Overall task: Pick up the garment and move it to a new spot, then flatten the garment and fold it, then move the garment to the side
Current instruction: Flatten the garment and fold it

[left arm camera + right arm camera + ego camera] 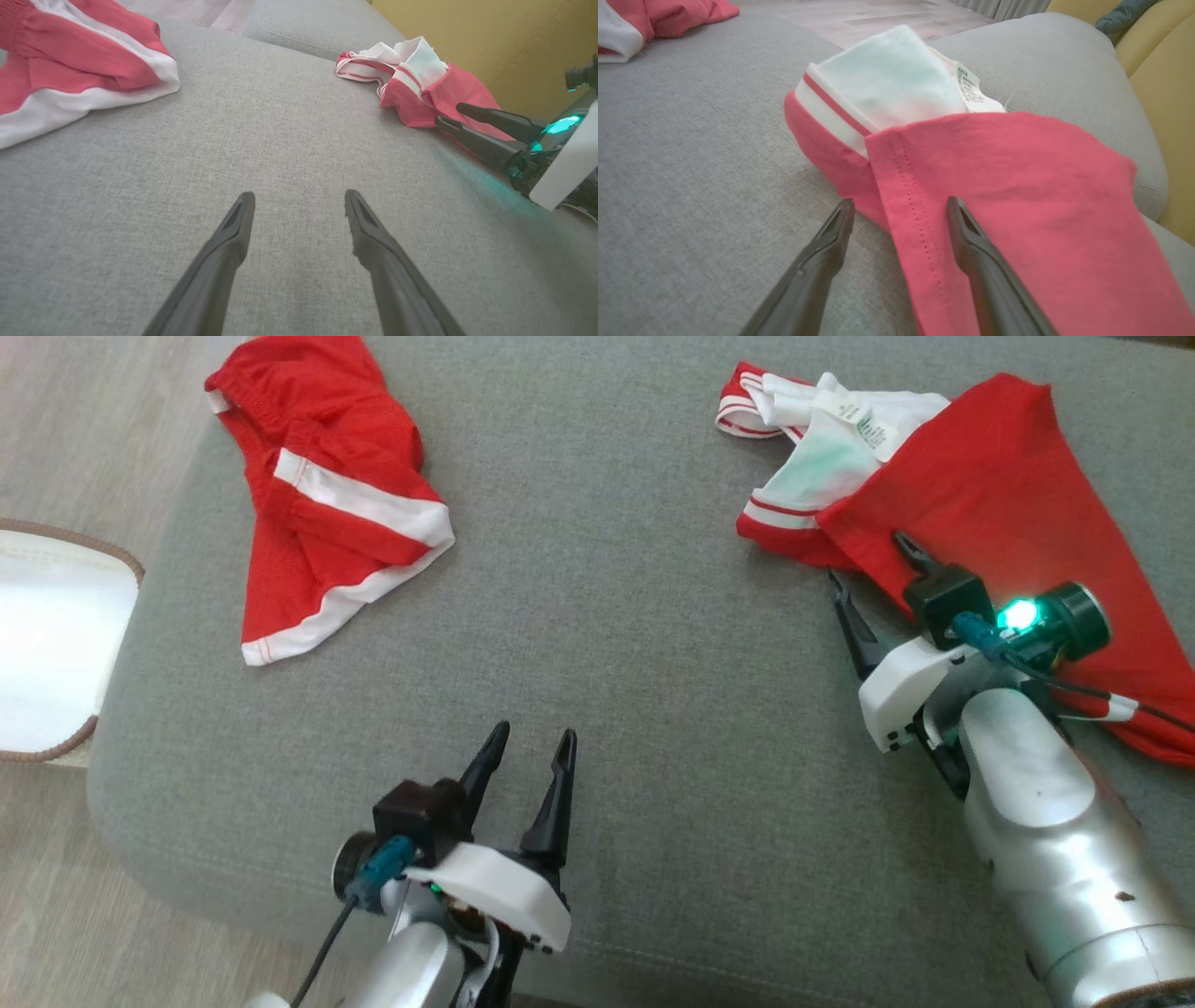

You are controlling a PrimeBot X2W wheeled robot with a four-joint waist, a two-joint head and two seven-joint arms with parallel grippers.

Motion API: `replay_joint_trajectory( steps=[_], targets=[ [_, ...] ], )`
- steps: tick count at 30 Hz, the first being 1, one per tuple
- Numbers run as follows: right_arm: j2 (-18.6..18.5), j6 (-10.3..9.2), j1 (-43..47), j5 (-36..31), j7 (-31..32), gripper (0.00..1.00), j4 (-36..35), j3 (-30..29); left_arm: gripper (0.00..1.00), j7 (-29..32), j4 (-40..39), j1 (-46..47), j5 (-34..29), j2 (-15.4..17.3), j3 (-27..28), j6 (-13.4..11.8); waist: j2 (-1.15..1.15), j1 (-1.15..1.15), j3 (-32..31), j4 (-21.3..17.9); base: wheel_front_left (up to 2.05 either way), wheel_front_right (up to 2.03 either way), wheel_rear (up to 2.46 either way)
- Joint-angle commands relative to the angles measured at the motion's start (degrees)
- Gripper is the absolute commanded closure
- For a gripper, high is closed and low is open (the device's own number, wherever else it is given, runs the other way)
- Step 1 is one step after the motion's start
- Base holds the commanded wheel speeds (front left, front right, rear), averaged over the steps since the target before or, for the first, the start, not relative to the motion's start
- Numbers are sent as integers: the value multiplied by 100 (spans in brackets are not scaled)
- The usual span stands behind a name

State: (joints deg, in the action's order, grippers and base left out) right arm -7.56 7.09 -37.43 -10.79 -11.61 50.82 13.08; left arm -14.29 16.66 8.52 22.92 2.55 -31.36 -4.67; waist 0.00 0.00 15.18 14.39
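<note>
A red garment (1008, 476) with white inner lining, striped trim and a label lies crumpled at the right of the grey cushion (635, 616). My right gripper (868, 557) is open at its near left edge. In the right wrist view the gripper (901, 203) straddles the stitched red hem (1008, 177), one finger over the cloth, the other over bare cushion. My left gripper (534, 733) is open above bare cushion near the front edge, holding nothing (299, 196). The left wrist view shows the garment (448, 84) and the right gripper (449, 114) at its edge.
Another red garment with white bands (317, 495) lies bunched at the cushion's far left (79, 60). A pale round object with a brown rim (47, 635) sits on the wooden floor left of the cushion. Yellow upholstery (1171, 93) rises beyond the right side.
</note>
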Motion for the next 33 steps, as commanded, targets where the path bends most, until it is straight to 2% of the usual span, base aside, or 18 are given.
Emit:
replay_joint_trajectory(
  steps=[1, 2, 3, 5, 6, 13, 18, 20, 23, 24, 28, 29, 30, 33],
  targets=[
    [152, 40, -236, -146, -78, 0, -117, -18, 0, -71, -206, 236, 43, 32, 115, -35, 0, 0, 43, -5, 0, 0, 0],
    [169, 40, -245, -214, -92, 0, -98, -73, 0, -71, -212, 255, 48, 32, 116, -34, 0, 0, 59, -9, 0, 0, 0],
    [187, 40, -253, -277, -107, 14, -80, -121, 0, -71, -217, 270, 50, 32, 117, -35, 0, 0, 73, -16, 0, 0, 0],
    [222, 40, -275, -373, -142, 67, -62, -217, 0, -71, -211, 295, 40, 32, 114, -34, 0, 0, 90, -30, 0, 0, 0],
    [238, 40, -281, -405, -159, 100, -57, -276, 0, -71, -201, 304, 30, 32, 114, -34, 0, 0, 93, -37, 0, 0, 0],
    [312, 40, -360, -418, -277, 100, -88, -564, 0, -71, -169, 275, 7, 32, 186, -40, 0, 0, 58, -150, 0, 0, 0],
    [131, 40, -563, -225, -321, 100, -307, -858, 0, -71, -162, 256, 16, 32, 216, -24, 0, 0, 27, -218, 0, 0, 0],
    [-92, 40, -746, -133, -326, 100, -446, -1037, 0, -71, -174, 259, 22, 32, 226, -17, 0, 0, 20, -230, 0, 0, 0],
    [-635, 40, -1114, -175, -277, 100, -551, -1218, 0, -71, -189, 260, 5, 32, 244, 12, 0, 0, 22, -222, 0, 0, 0],
    [-635, 40, -1114, -175, -277, 100, -551, -1218, 0, -71, -189, 260, 5, 32, 244, 12, 0, 0, 22, -222, 0, 0, 0],
    [-1421, 40, -1586, -389, 48, 100, -408, -1407, 0, -71, -163, 245, -17, 32, 231, 58, 0, 0, 29, -146, 0, 0, 0],
    [-1570, 40, -1673, -440, 160, 70, -335, -1500, 0, -71, -151, 238, -22, 32, 223, 65, 0, 0, 33, -129, 0, 0, 0],
    [-1726, 40, -1744, -525, 287, 0, -256, -1597, 0, -71, -135, 233, -26, 32, 207, 73, 0, 0, 41, -107, 0, 0, 0],
    [-2091, 40, -1935, -688, 464, 0, -96, -2144, 0, -71, -118, 241, -36, 32, 145, 86, 0, 0, 82, -45, 0, 0, 0]
  ],
)
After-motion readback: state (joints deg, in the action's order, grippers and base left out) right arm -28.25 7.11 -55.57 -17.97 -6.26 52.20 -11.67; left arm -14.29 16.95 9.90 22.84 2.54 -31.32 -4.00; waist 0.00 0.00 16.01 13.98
